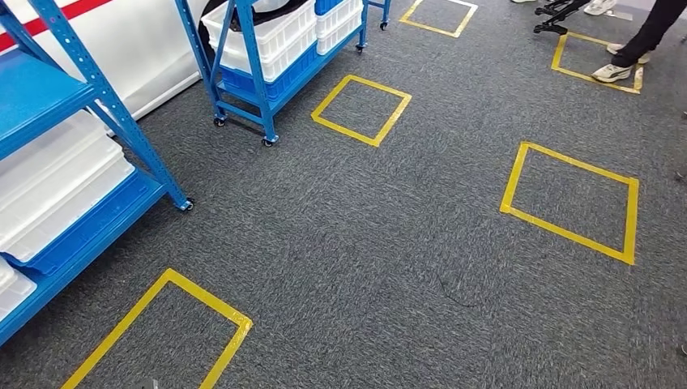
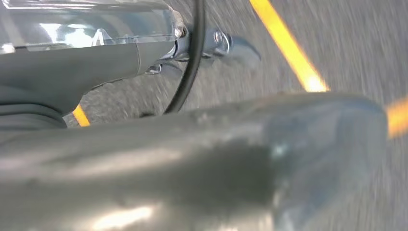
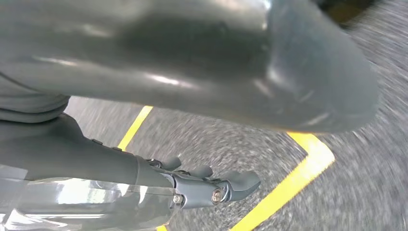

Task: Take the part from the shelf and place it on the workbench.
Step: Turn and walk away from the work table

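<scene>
Both hands hang over grey carpet (image 1: 389,243) in transit, left hand (image 2: 211,45) and right hand (image 3: 211,185) with fingers extended and holding nothing, so I judge the part remains in white bins (image 1: 259,36) on the blue shelf (image 1: 243,73).

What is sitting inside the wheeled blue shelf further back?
The wheeled blue shelf holds stacked white crates over a blue crate. The crates' contents are hidden by their walls.

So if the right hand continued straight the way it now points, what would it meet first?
Probably the grey carpet floor, near a strip of yellow tape. The right hand hangs with nothing between its fingertips and the floor, though blur makes depth uncertain.
</scene>
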Robot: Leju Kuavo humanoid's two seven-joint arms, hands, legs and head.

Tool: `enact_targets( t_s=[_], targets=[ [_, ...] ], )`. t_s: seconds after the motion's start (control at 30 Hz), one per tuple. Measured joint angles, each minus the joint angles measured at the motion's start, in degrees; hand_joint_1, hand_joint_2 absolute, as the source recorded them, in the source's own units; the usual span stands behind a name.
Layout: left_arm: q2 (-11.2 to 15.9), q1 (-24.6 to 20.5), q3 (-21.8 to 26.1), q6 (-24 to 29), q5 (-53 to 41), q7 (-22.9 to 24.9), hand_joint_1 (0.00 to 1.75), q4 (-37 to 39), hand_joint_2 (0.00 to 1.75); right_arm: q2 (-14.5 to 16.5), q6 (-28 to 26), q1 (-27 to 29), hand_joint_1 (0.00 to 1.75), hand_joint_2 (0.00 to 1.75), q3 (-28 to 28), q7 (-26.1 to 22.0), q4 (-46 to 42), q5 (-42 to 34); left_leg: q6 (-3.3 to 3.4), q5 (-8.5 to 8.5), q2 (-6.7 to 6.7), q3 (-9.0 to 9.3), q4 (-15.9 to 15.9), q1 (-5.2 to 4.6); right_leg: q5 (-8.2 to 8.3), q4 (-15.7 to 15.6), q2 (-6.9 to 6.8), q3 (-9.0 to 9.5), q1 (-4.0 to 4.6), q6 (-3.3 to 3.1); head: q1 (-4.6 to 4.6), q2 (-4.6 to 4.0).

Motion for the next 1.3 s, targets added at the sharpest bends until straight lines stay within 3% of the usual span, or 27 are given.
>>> enact_targets(
  t_s=[0.07, 0.1, 0.13, 0.2, 0.27, 0.33, 0.4, 0.43, 0.47, 0.53, 0.6, 0.63, 0.7, 0.73, 0.8, 0.87, 0.9, 0.93, 0.97, 1.0, 1.03, 1.1, 1.17, 1.23, 1.3],
  targets=[
    [0.5, 3.0, -1.0, -3.2, -1.4, -1.5, 0.0, 0.0, 0.0, 0.3, -0.6, 0.7, 0.0, 0.0, -2.4, -0.6, 0.0, -1.9, -0.32, -0.22, -1.27, 0.2, 0.1, -0.04, 3.64, -7.7, 2.62, 3.3, 0.04, -0.6, -0.01, 0.0],
    [0.7, 4.0, -1.4, -3.7, -1.9, -1.6, 0.0, 0.1, 0.0, 0.5, -0.7, 1.0, 0.0, 0.0, -3.4, -0.7, 0.0, -2.1, -0.57, -0.26, -1.92, 0.1, 0.2, 0.01, 4.45, -10.0, 3.55, 4.28, 0.09, -0.8, -0.02, 0.0],
    [0.8, 4.7, -1.6, -3.9, -2.4, -1.5, 0.0, 0.1, 0.0, 0.6, -0.7, 1.2, 0.0, 0.0, -4.3, -0.8, 0.0, -2.3, -0.88, -0.24, -2.59, -0.11, 0.2, 0.1, 4.5, -11.0, 3.97, 4.67, 0.19, -0.96, -0.02, 0.0],
    [1.3, 5.5, -2.1, -4.0, -3.1, -1.2, 0.0, 0.1, 0.0, 0.9, -0.7, 1.2, 0.0, 0.0, -5.6, -0.9, 0.0, -2.3, -1.59, -0.12, -3.83, -0.45, 0.1, 0.31, 4.57, -11.4, 2.56, 4.82, 0.19, -1.28, -0.02, 0.0],
    [1.8, 5.9, -2.4, -4.0, -3.6, -0.9, 0.0, 0.1, 0.0, 1.4, -0.7, 1.1, 0.0, 0.0, -6.7, -0.9, 0.0, -2.4, -2.12, -1.28, -2.19, -1.27, 1.8, 0.17, 4.81, -12.1, 1.13, 5.25, -0.08, -1.93, -0.04, 0.0],
    [2.2, 5.9, -2.6, -4.0, -3.7, -0.8, 0.0, 0.1, 0.0, 1.7, -0.7, 1.2, 0.0, 0.0, -7.6, -0.9, 0.0, -2.4, -2.55, -4.5, 1.06, -3.96, 7.5, 0.2, 4.85, -12.5, -0.44, 5.62, -0.08, -2.48, -0.05, 0.0],
    [2.3, 5.9, -2.7, -4.1, -3.8, -0.8, 0.0, 0.1, 0.0, 1.7, -0.7, 1.4, 0.0, 0.0, -8.2, -0.9, 0.0, -2.5, -3.04, -7.31, 2.45, -7.19, 14.3, 0.56, 4.62, -12.5, -2.07, 5.74, 0.07, -2.64, -0.06, 0.0],
    [2.4, 6.0, -2.8, -4.1, -3.9, -0.8, 0.0, 0.1, 0.0, 1.8, -0.7, 1.5, 0.0, 0.0, -8.4, -0.9, 0.0, -2.5, -3.27, -7.47, 2.77, -7.87, 15.8, 0.73, 4.48, -12.4, -2.82, 5.8, 0.09, -2.62, -0.06, 0.0],
    [2.5, 6.1, -2.9, -4.2, -4.0, -0.7, 0.0, 0.1, 0.0, 1.8, -0.7, 1.5, 0.0, 0.0, -8.7, -0.9, 0.0, -2.5, -3.47, -6.59, 3.06, -7.5, 15.2, 0.89, 4.29, -12.3, -3.55, 5.9, 0.08, -2.56, -0.07, 0.0],
    [2.8, 6.2, -3.0, -4.3, -4.2, -0.7, 0.0, 0.1, 0.0, 2.0, -0.7, 1.4, 0.0, 0.0, -9.1, -0.9, 0.0, -2.6, -3.56, -3.0, 4.74, -3.86, 8.6, 1.07, 3.84, -12.2, -4.88, 6.36, 0.06, -2.19, -0.07, 0.0],
    [3.0, 6.1, -3.2, -4.4, -4.4, -0.7, 0.0, 0.1, 0.0, 2.2, -0.7, 1.4, 0.0, 0.0, -9.4, -0.9, 0.0, -2.7, -3.06, -0.9, 6.92, -0.36, 2.1, 0.74, 3.3, -12.0, -6.1, 6.85, 0.28, -1.54, -0.06, 0.0],
    [3.0, 6.0, -3.3, -4.4, -4.5, -0.7, 0.0, 0.1, 0.0, 2.2, -0.7, 1.4, 0.0, 0.0, -9.6, -0.9, 0.0, -2.8, -2.68, -0.76, 7.49, 0.3, 0.8, 0.51, 3.11, -11.9, -6.66, 7.03, 0.4, -1.22, -0.05, 0.0],
    [3.1, 6.1, -3.4, -4.5, -4.8, -0.6, 0.0, 0.1, 0.0, 2.3, -0.7, 1.0, 0.0, 0.0, -9.7, -0.9, 0.0, -2.8, -1.88, -0.81, 6.46, 0.25, 0.5, 0.28, 2.9, -12.0, -7.69, 7.38, 0.42, -0.61, -0.03, 0.0],
    [3.1, 6.2, -3.5, -4.5, -4.9, -0.6, 0.0, 0.1, 0.0, 2.4, -0.8, 0.9, 0.0, 0.0, -9.8, -0.9, -0.1, -2.9, -1.54, -0.71, 5.88, 0.32, 0.3, 0.33, 2.6, -11.8, -7.4, 7.57, 0.28, -0.26, -0.02, 0.0],
    [3.2, 6.3, -3.6, -4.6, -5.2, -0.6, 0.0, 0.1, 0.0, 2.5, -1.0, 0.8, 0.0, 0.0, -10.1, -0.9, -0.1, -2.9, -0.79, -0.39, 4.69, 0.58, -0.2, 0.63, 0.44, -8.9, -4.6, 6.52, 0.01, 0.28, -0.02, 0.0],
    [3.2, 6.1, -3.8, -4.6, -5.3, -0.5, 0.0, 0.1, 0.0, 2.6, -1.1, 1.1, 0.0, 0.0, -10.3, -0.9, -0.1, -2.9, -0.31, -0.24, 3.44, 0.46, -0.3, 0.68, -3.28, -1.7, -1.44, 2.85, -0.1, 0.44, -0.03, 0.0],
    [3.2, 6.0, -3.8, -4.6, -5.3, -0.5, 0.0, 0.1, 0.0, 2.6, -1.2, 1.2, 0.0, 0.0, -10.4, -0.9, -0.1, -2.9, -0.22, -0.22, 2.69, 0.4, -0.3, 0.64, -4.54, 1.9, -0.89, 0.87, -0.11, 0.45, -0.03, 0.0],
    [3.2, 6.0, -3.8, -4.6, -5.3, -0.5, 0.0, 0.1, 0.0, 2.6, -1.2, 1.3, 0.0, 0.0, -10.5, -0.9, -0.1, -2.9, -0.17, -0.23, 1.86, 0.41, -0.2, 0.6, -4.65, 4.0, -0.67, -0.44, -0.11, 0.43, -0.03, 0.0],
    [3.2, 6.0, -3.8, -4.6, -5.4, -0.5, 0.0, 0.1, 0.0, 2.6, -1.3, 1.4, 0.0, 0.0, -10.6, -0.9, -0.1, -3.0, -0.18, -0.27, 1.01, 0.49, -0.2, 0.58, -3.56, 3.9, -0.54, -0.8, -0.11, 0.36, -0.02, 0.0],
    [3.3, 6.0, -3.8, -4.6, -5.4, -0.5, 0.0, 0.1, 0.0, 2.6, -1.3, 1.4, 0.0, 0.0, -10.7, -0.9, -0.1, -3.0, -0.23, -0.33, 0.16, 0.63, -0.1, 0.57, -1.4, 1.6, -0.26, -0.07, -0.11, 0.2, -0.02, 0.0],
    [3.3, 6.0, -3.8, -4.7, -5.4, -0.5, 0.0, 0.1, 0.0, 2.6, -1.3, 1.5, 0.0, 0.0, -10.8, -0.9, -0.1, -3.0, -0.33, -0.42, -0.65, 0.78, -0.1, 0.58, 1.2, -2.2, 0.48, 1.32, -0.12, -0.01, -0.02, 0.0],
    [3.3, 6.0, -3.9, -4.8, -5.5, -0.5, 0.0, 0.1, 0.0, 2.6, -1.3, 1.5, 0.0, 0.0, -10.9, -1.0, -0.1, -3.0, -0.74, -0.62, -2.06, 0.73, 0.2, 0.44, 4.42, -8.8, 2.76, 3.8, -0.17, -0.39, -0.03, 0.0],
    [3.3, 6.0, -3.9, -4.8, -5.6, -0.5, 0.0, 0.1, 0.0, 2.6, -1.3, 1.5, 0.0, 0.0, -11.1, -1.0, -0.1, -3.0, -1.39, -0.66, -3.21, 0.38, 0.4, 0.48, 4.7, -10.7, 3.55, 4.49, -0.05, -0.6, -0.03, 0.0],
    [3.3, 6.2, -3.9, -4.8, -5.7, -0.5, 0.0, 0.1, 0.0, 2.7, -1.3, 1.2, 0.0, 0.0, -11.1, -1.0, -0.1, -3.0, -2.13, -0.72, -3.71, 0.13, 0.4, 0.64, 4.84, -11.1, 2.25, 4.74, -0.11, -1.03, -0.04, 0.0],
    [3.4, 6.2, -3.9, -4.8, -5.9, -0.5, 0.0, 0.1, 0.0, 2.9, -1.3, 1.2, 0.0, 0.0, -11.1, -1.0, -0.1, -3.0, -2.74, -2.4, -1.16, -0.97, 2.8, 0.54, 5.05, -11.7, 0.84, 5.08, -0.3, -1.74, -0.06, 0.0]
  ],
)
